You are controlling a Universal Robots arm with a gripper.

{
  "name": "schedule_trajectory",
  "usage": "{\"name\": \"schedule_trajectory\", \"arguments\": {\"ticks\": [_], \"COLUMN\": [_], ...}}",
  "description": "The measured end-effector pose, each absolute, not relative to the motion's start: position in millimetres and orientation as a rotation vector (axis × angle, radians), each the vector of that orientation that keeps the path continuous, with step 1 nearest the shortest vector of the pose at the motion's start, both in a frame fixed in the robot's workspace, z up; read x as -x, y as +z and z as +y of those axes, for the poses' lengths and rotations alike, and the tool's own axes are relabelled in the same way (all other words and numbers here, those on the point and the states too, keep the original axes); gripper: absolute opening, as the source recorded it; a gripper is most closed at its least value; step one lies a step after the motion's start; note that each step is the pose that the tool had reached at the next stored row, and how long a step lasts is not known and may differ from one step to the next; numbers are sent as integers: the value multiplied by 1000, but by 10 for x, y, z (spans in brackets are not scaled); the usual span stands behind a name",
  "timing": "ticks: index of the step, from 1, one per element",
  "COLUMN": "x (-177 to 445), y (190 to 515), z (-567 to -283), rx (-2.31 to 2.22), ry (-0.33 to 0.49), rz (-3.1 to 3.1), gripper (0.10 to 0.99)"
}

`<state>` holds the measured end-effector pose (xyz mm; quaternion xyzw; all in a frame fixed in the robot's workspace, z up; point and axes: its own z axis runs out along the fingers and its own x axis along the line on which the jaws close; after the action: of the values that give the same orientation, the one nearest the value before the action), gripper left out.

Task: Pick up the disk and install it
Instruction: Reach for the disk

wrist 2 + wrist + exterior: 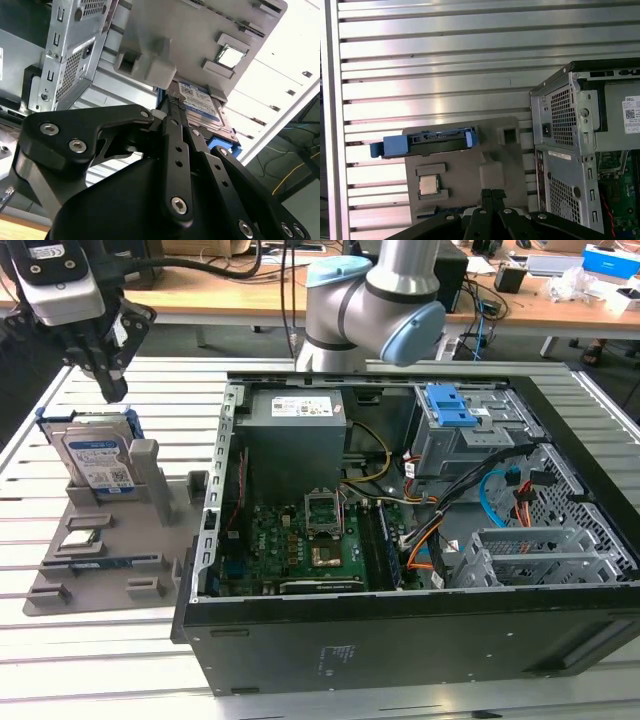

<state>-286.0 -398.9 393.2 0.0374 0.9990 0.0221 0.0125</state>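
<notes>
The disk (98, 462) stands on edge in a slot of the grey holder (110, 565) at the exterior view's left, its white-and-blue label and blue carrier frame showing. My gripper (115, 390) hangs just above the disk's top edge, shut, with nothing between its fingers. In the first wrist view the disk (427, 142) appears edge-on at the far side of the holder (465, 165), and the gripper (492, 192) has its fingertips pressed together. In the second wrist view the shut gripper (175, 102) points at the disk (205, 107).
An open computer case (400, 650) lies on the slatted metal table (90, 660), to the exterior view's right of the holder. Inside are a motherboard (300, 540), a power supply (295, 425) and a drive bay with a blue latch (455, 405). A square processor chip (80, 537) sits on the holder.
</notes>
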Motion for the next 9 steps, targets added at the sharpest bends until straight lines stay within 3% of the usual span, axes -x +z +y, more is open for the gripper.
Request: {"name": "schedule_trajectory", "arguments": {"ticks": [9], "x": [3092], "y": [3933], "z": [-3989], "rx": [-117], "ry": [69], "rz": [3114], "gripper": [106]}}
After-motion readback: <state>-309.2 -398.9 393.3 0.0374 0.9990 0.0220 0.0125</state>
